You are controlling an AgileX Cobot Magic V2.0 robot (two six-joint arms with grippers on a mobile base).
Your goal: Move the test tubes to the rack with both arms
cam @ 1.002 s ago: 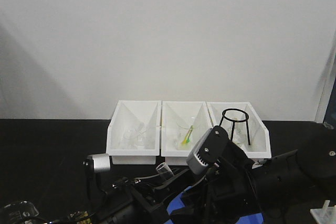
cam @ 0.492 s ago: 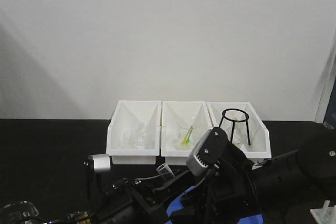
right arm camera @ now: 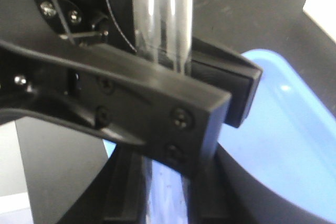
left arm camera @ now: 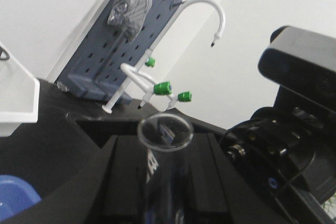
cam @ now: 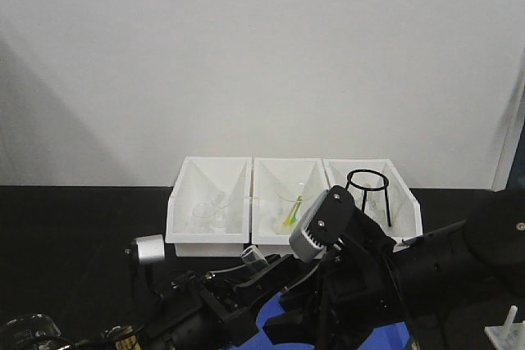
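Note:
A clear test tube (cam: 253,254) is held tilted low in the front view, where the two black arms meet. My left gripper (left arm camera: 166,192) is shut on this tube (left arm camera: 164,166), whose open rim points up between the fingers. In the right wrist view the left gripper's black finger (right arm camera: 157,98) crosses in front, and the tube (right arm camera: 163,19) rises behind it. My right gripper (right arm camera: 167,182) has its fingers drawn close on a pale stretch of the tube below that finger; its tips are hidden. The white rack (cam: 509,332) shows at the bottom right corner.
Three white bins (cam: 208,239) stand along the back; the right one holds a black wire stand (cam: 367,194). A blue tray (cam: 271,325) lies under the grippers. A beaker (cam: 25,329) sits bottom left. A faucet (left arm camera: 212,19) and pegboard (left arm camera: 105,61) stand beyond.
Both arms have shifted slightly up together. The test tube has risen with them.

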